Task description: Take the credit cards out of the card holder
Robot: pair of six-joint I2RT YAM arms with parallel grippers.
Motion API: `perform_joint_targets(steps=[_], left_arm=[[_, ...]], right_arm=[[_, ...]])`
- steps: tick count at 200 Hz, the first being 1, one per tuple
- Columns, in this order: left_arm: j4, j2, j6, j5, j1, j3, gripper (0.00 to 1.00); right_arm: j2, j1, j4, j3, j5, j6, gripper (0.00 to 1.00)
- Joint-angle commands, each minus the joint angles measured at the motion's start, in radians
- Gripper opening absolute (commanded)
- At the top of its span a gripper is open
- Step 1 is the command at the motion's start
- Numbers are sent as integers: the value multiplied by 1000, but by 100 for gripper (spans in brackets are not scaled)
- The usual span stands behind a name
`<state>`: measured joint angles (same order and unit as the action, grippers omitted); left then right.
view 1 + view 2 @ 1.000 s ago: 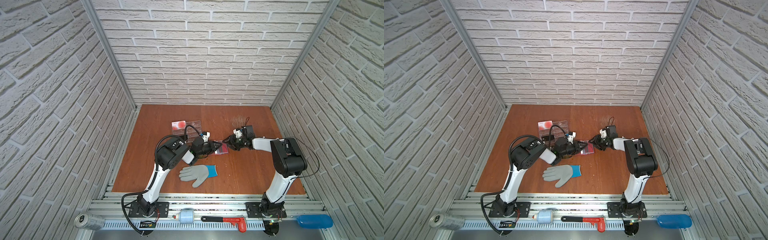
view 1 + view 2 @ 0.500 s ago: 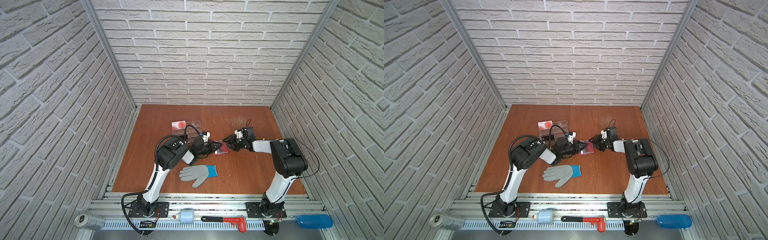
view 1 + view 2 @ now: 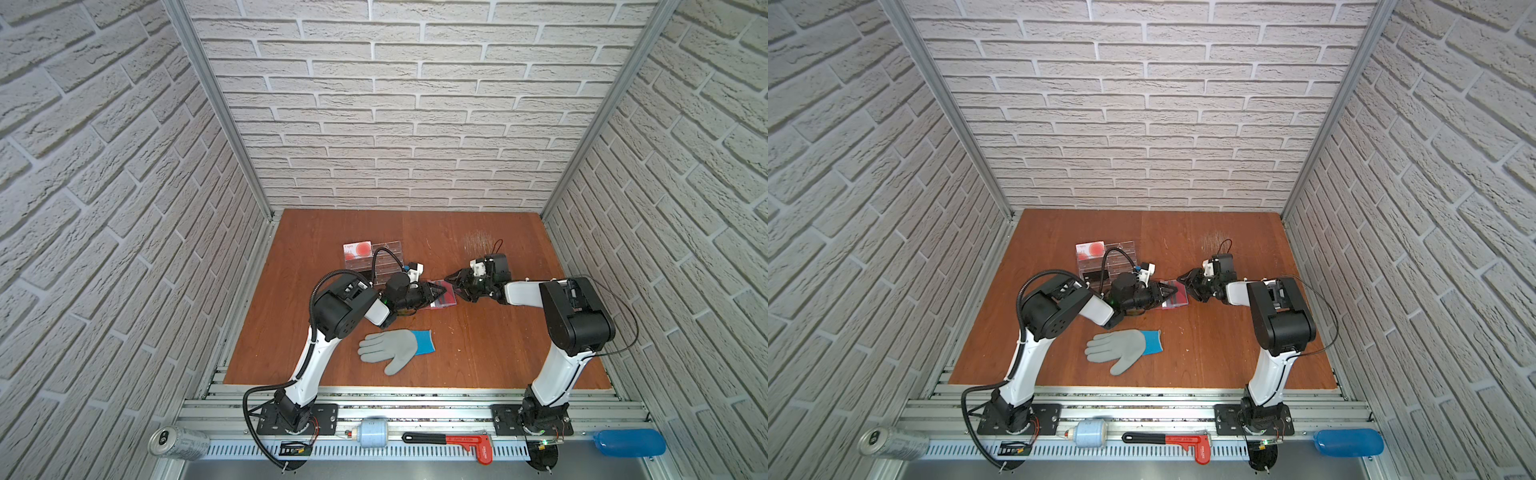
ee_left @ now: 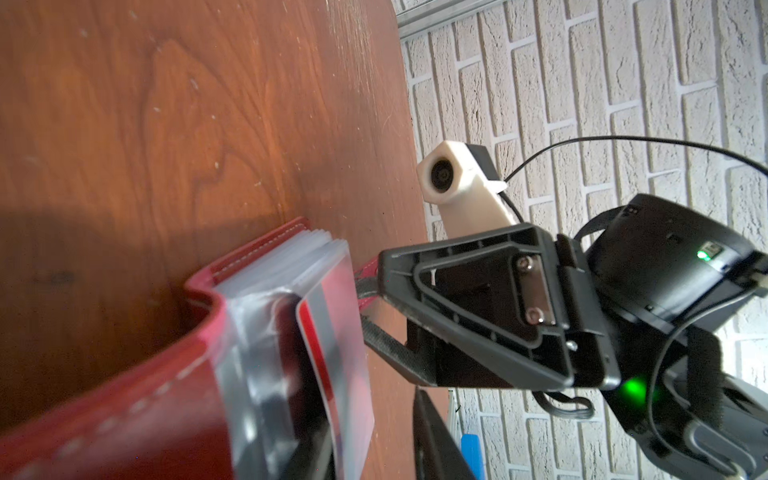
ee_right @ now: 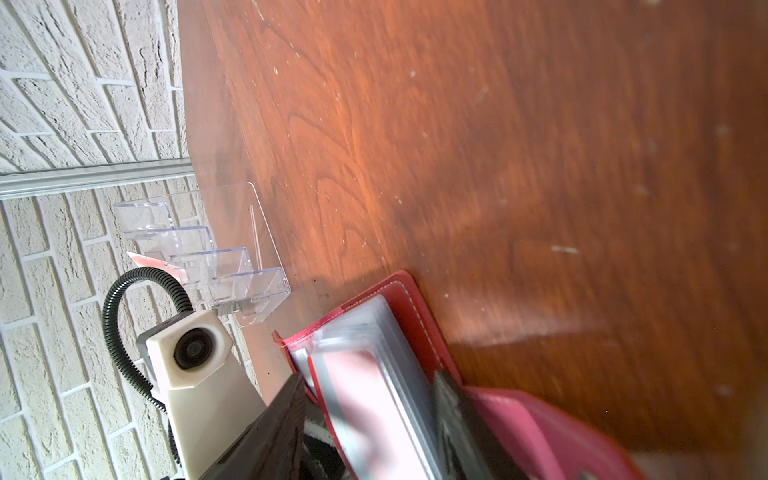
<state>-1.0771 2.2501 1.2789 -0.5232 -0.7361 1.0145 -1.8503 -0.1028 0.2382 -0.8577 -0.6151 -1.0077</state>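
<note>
The dark red card holder point(image 3: 444, 300) point(image 3: 1175, 301) lies open mid-table between both grippers. My left gripper point(image 3: 434, 293) point(image 3: 1165, 293) reaches in from the left. In the left wrist view the holder's cover point(image 4: 124, 395) curls up. A clear sleeve holding a red credit card point(image 4: 318, 345) stands between my left jaws, and bare wood shows between it and the outer finger point(image 4: 432, 440). My right gripper point(image 3: 451, 286) point(image 5: 370, 399) comes from the right, jaws open around the sleeve stack and the card point(image 5: 365, 399).
A clear acrylic tiered stand point(image 3: 374, 262) point(image 5: 232, 266) stands behind the left gripper, with a white red-circled card point(image 3: 357, 249) on it. A grey glove with a blue cuff point(image 3: 395, 349) lies nearer the front. Brick walls enclose the table.
My right gripper has edged slightly left toward the holder and its jaws stand a little wider. The left gripper has shifted slightly right, and the holder has not visibly moved.
</note>
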Motion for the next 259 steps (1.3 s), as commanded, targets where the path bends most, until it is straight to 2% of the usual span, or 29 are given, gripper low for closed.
perform_joint_targets(steps=[1,259], left_arm=[[28,21,-33,-44,-34,25,33],[62,84,-5,8,-42,119,35]], right_arm=[[-22,-35,4,24,17,-19,52],[-42,-74,112,43,-4,-112,53]])
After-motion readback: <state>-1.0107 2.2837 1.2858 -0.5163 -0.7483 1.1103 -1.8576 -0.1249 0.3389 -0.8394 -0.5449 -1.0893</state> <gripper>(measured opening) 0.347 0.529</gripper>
